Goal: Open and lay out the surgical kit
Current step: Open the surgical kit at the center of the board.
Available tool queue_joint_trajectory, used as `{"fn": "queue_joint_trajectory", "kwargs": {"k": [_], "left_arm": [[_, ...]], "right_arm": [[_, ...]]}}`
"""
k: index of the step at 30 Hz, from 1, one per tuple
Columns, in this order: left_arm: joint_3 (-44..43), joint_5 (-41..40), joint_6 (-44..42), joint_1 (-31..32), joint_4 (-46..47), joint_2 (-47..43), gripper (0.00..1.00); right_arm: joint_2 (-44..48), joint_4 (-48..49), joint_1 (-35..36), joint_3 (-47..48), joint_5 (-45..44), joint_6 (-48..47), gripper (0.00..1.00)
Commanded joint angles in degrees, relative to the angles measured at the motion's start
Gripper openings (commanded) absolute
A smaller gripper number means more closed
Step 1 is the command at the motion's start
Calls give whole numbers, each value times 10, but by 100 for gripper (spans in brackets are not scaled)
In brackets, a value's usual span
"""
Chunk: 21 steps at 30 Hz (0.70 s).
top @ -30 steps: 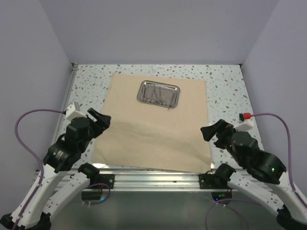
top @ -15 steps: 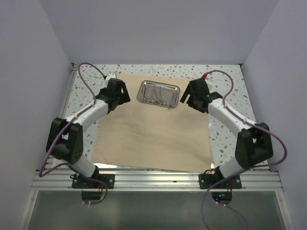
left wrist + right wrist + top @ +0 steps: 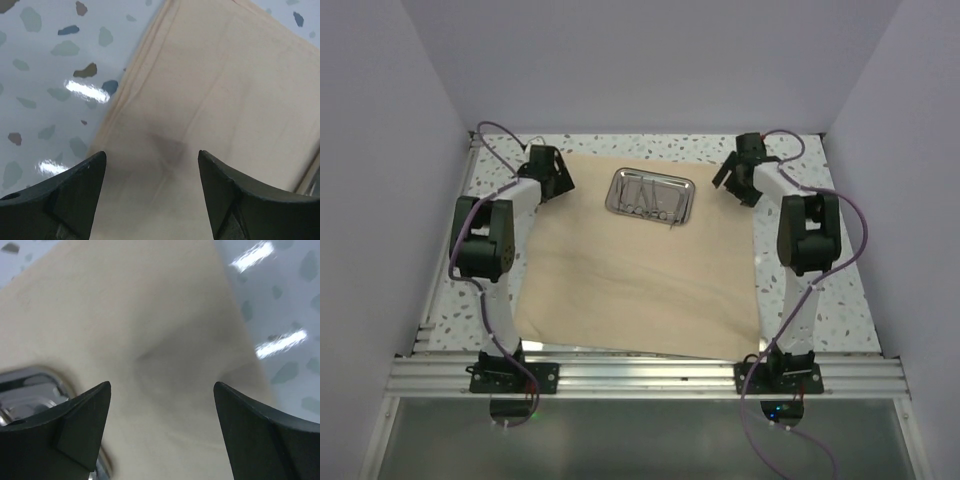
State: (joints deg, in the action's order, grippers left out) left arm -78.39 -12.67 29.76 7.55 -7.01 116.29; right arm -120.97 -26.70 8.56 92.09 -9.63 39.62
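Cloth wrap (image 3: 640, 270) lies fully spread and flat on the bench (image 3: 840, 290). The steel tray (image 3: 650, 195) sits on its far-centre part with the slim instruments (image 3: 645, 200) still inside, not yet laid out.

Left hand (image 3: 558, 182) hovers over the far-left corner of the wrap and right hand (image 3: 728, 184) over the far-right corner. Both stand with fingers apart and nothing between them; the wrist views show only bare cloth in the gap of each.

Governing relation: the tray lies between the two hands, to the right of the left hand and to the left of the right hand. Its long axis runs left to right. The right hand is the nearer, and the tray rim (image 3: 30, 390) shows in its own wrist view. By my judgement, that arm is better placed to reach the instruments.

Change noted: half a second ago both hands flanked the tray more closely. They now sit farther out, at the far corners. Wrap and tray are unmoved.
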Motion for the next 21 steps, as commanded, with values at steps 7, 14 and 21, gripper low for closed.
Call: {"fn": "queue_joint_trajectory", "kwargs": {"k": [7, 14, 21], "left_arm": [[-109, 68, -5, -65, 52, 101, 78], [-135, 100, -1, -76, 56, 136, 75], [-168, 138, 10, -76, 26, 163, 60]], "right_arm": [[-111, -63, -72, 168, 42, -40, 88], [-167, -83, -75, 225, 38, -62, 88], [-234, -100, -75, 297, 108, -68, 48]]}}
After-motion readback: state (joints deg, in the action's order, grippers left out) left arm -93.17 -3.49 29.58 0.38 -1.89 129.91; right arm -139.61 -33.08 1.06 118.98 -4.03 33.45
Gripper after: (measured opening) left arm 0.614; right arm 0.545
